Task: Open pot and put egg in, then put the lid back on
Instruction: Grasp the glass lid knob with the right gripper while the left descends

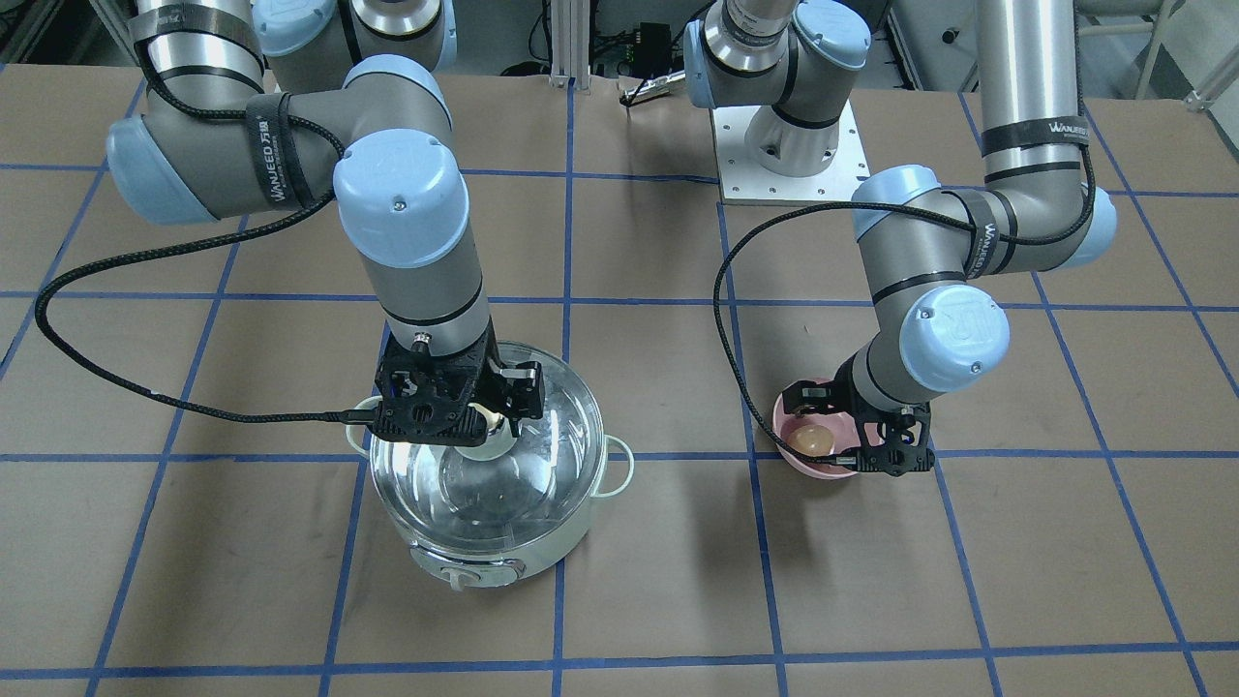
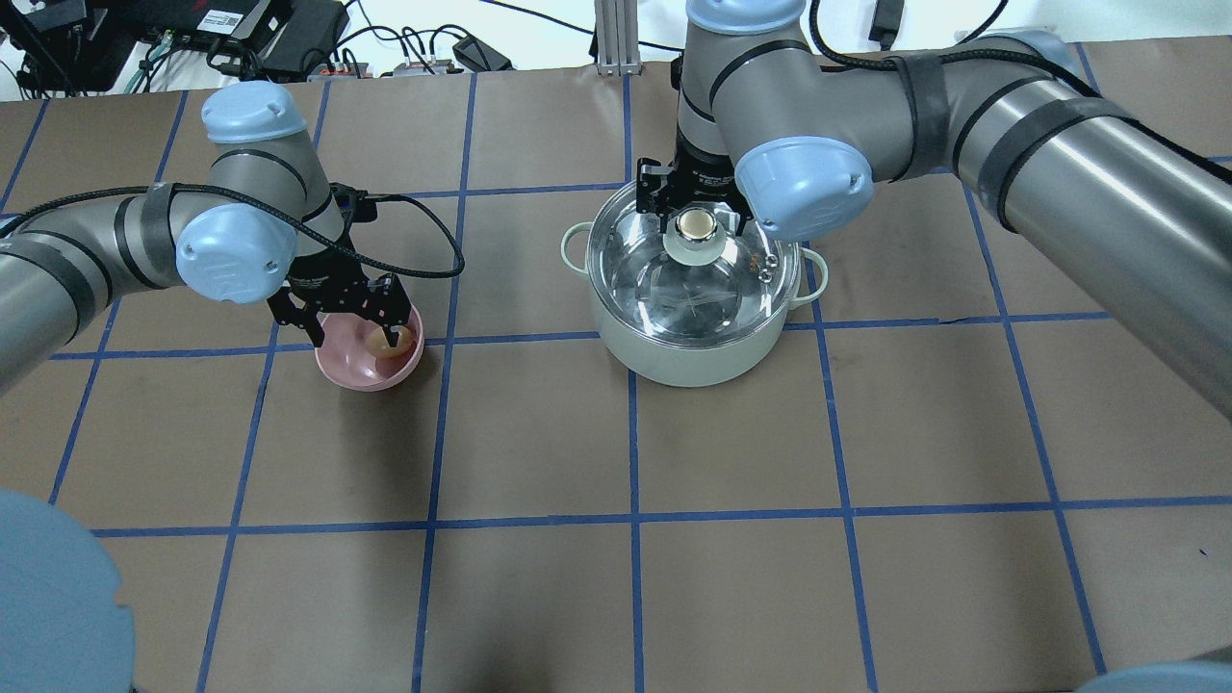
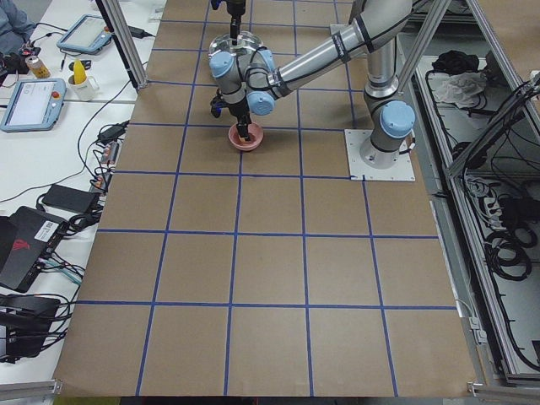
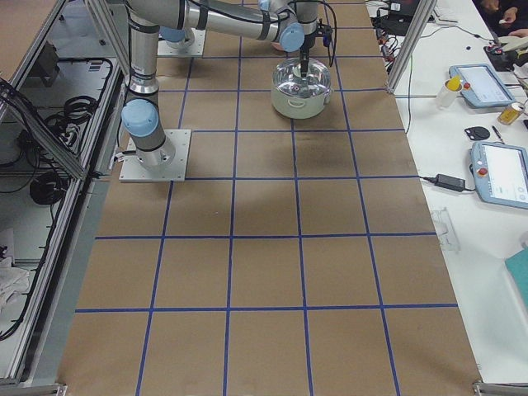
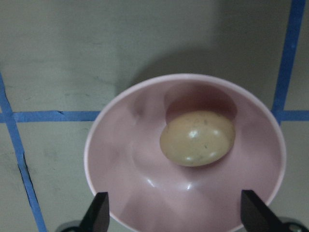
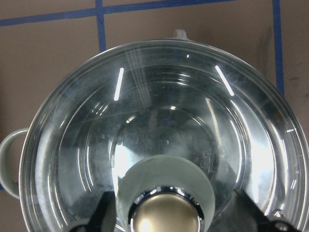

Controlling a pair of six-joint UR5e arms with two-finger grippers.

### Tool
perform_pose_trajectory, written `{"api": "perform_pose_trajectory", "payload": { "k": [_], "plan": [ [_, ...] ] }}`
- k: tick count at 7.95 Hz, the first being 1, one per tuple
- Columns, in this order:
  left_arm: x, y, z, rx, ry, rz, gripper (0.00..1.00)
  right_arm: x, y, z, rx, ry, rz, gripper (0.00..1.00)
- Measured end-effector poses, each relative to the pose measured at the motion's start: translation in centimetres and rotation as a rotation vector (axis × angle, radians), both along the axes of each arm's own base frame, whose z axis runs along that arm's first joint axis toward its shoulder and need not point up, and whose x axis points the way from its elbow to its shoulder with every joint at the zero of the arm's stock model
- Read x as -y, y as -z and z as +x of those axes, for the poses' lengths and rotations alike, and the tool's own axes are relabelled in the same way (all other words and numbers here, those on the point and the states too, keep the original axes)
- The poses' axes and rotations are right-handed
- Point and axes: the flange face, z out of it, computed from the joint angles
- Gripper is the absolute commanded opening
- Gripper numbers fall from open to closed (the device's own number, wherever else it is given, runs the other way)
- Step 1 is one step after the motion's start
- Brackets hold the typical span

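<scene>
- Your pot (image 2: 688, 361) has a pale mint-white body and a shiny steel inside.
- Its lid (image 6: 159, 111) is clear glass; you'll see a cream knob (image 2: 695, 224) with a brassy centre.
- The egg (image 5: 197, 138) is tan-brown, faintly speckled.
- The bowl (image 5: 120, 159) is pink.
- Your table (image 2: 539, 423) is brown, gridded in blue tape.

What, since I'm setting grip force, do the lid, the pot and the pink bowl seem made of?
Lid: clear glass, glossy; you see through it under glare streaks. Pot: mirror-bright steel inside; pale mint outer body with a smooth sheen, coated metal or plastic, cannot tell. Pink bowl: smooth, soft highlights, probably plastic, possibly glazed ceramic.
</scene>
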Motion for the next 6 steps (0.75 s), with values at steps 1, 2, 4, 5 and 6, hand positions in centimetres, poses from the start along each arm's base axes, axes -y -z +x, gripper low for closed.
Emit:
{"api": "perform_pose_trajectory", "payload": {
  "k": [1, 2, 4, 5, 6],
  "plan": [
    [0.05, 0.03, -0.03, -0.003, 0.010, 0.004, 0.96, 0.05, -0.07, 0.01, 0.001, -0.003, -0.004, 0.57],
    [0.10, 0.18, -0.03, -0.006, 0.022, 0.009, 0.96, 0.03, -0.17, 0.01, 0.001, -0.005, -0.006, 0.41],
    [0.20, 0.20, -0.01, -0.011, 0.040, 0.011, 0.96, -0.03, -0.27, 0.02, 0.003, -0.007, -0.006, 0.19],
    [0.59, -0.02, 0.03, -0.010, 0.039, -0.024, 0.96, -0.06, -0.34, 0.02, 0.004, -0.007, -0.006, 0.06],
    [1.01, -0.15, 0.00, -0.011, 0.036, -0.065, 0.96, -0.12, -0.43, 0.03, 0.006, -0.007, -0.006, 0.00]
  ]
}}
